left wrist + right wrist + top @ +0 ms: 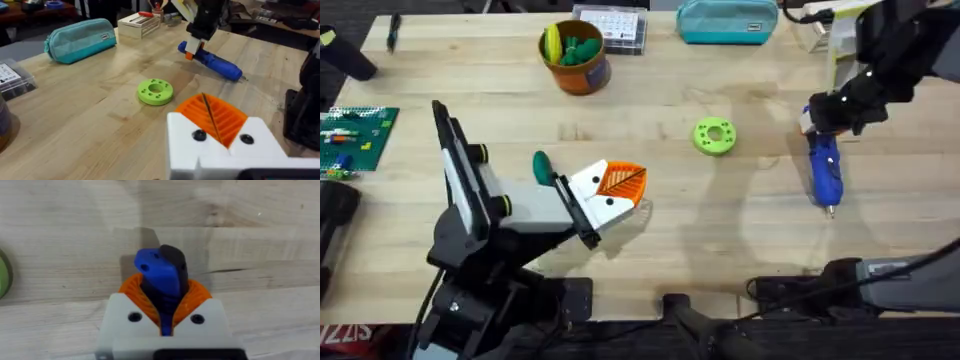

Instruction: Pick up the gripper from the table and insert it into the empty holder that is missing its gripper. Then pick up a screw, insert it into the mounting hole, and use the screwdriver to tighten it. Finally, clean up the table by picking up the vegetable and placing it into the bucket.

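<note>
Overhead: slim blue screwdriver [824,172], grainy table [720,230]

Open table [720,230] center and lower right of frame. Obstacles: green ring [714,136] mid-frame, bucket [576,57] and teal pouch [727,20] along top edge, screwdriver [823,170] right.

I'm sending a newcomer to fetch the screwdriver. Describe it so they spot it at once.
Start at the table's right side, past the green ring. There lies the screwdriver, its collar end held in the right pincer. It is the only slim blue pen shape there, with a thin metal bit; the teal pouch is soft and squat.
</note>
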### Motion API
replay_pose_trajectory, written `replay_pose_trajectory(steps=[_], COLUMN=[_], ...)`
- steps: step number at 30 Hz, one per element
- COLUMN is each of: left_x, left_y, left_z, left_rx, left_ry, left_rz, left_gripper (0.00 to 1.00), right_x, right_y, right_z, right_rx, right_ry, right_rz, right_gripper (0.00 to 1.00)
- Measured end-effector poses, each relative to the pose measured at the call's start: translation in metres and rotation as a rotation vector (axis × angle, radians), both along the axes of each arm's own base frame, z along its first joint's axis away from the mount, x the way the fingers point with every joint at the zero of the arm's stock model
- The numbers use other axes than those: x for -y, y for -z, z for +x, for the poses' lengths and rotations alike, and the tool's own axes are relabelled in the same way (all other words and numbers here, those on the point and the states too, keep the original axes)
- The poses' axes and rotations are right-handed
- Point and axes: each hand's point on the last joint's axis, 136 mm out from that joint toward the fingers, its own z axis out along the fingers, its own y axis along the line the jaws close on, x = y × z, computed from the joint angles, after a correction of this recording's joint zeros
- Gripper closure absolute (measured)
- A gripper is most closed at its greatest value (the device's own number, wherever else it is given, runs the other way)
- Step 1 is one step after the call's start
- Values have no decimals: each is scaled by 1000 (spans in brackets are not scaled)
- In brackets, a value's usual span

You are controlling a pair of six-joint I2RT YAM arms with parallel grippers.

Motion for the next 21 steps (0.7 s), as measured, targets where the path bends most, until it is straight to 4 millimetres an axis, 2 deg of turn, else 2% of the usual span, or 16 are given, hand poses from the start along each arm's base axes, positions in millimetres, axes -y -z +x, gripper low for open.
replay_pose_trajectory(steps=[13,14,17,19,21], left_x=[0,0,0,0,0], left_y=[0,0,0,0,0], left_z=[0,0,0,0,0], left_rx=[0,0,0,0,0], left_ry=[0,0,0,0,0], left_rz=[0,0,0,0,0], left_gripper=[990,990,990,990,990], right_x=[3,3,3,3,3], right_y=[16,16,16,16,15], right_z=[-2,-2,-2,-2,-2], right_rx=[-45,-45,-44,-43,-43], right_ry=[36,38,46,47,50], right_rz=[-6,-6,-5,-6,-7], right_gripper=[917,888,617,522,355])
